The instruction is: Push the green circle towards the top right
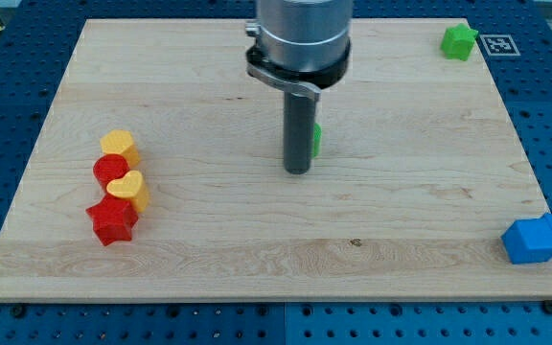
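So, starting on the view's left, there's a little cluster of four blocks bunching up against each other on the wooden board point(209, 220): a yellow block point(119, 145) at the top, a red block point(110, 170) touching it just below, then a yellow heart point(126, 189), and a red star point(111, 220) sitting at the bottom of the pile. Can't really tell the shapes of the top two.

Moving to the middle, the arm is coming straight down from the view's top, and my tip point(298, 172) is resting on the board. It's just a plain rod, so nothing's opening or pinching here, it's only pressing sideways. The green circle point(315, 140) is peeking out from behind the rod on its right side, mostly hidden, and it's looking like it's touching the rod or sitting right beside it, hard to say which.

Over at the view's top right, a green block point(459, 41) is sitting near the board's corner, well apart from everything. Down at the bottom right edge, two blue blocks point(539, 238) are huddling together, touching
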`<action>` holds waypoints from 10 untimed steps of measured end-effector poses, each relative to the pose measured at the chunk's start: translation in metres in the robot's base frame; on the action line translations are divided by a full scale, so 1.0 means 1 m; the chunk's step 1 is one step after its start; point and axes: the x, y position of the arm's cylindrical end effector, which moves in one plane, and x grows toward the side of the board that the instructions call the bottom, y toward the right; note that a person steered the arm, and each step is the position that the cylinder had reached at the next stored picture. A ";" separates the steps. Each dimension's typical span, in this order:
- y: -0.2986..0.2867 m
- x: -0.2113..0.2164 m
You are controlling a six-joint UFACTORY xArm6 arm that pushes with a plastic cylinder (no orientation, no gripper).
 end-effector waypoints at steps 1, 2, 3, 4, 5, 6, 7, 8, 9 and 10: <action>0.005 -0.010; 0.005 -0.031; 0.005 -0.058; 0.003 -0.081; 0.003 -0.119; 0.002 -0.154; -0.009 -0.161; -0.050 -0.157; -0.045 -0.180; -0.009 -0.192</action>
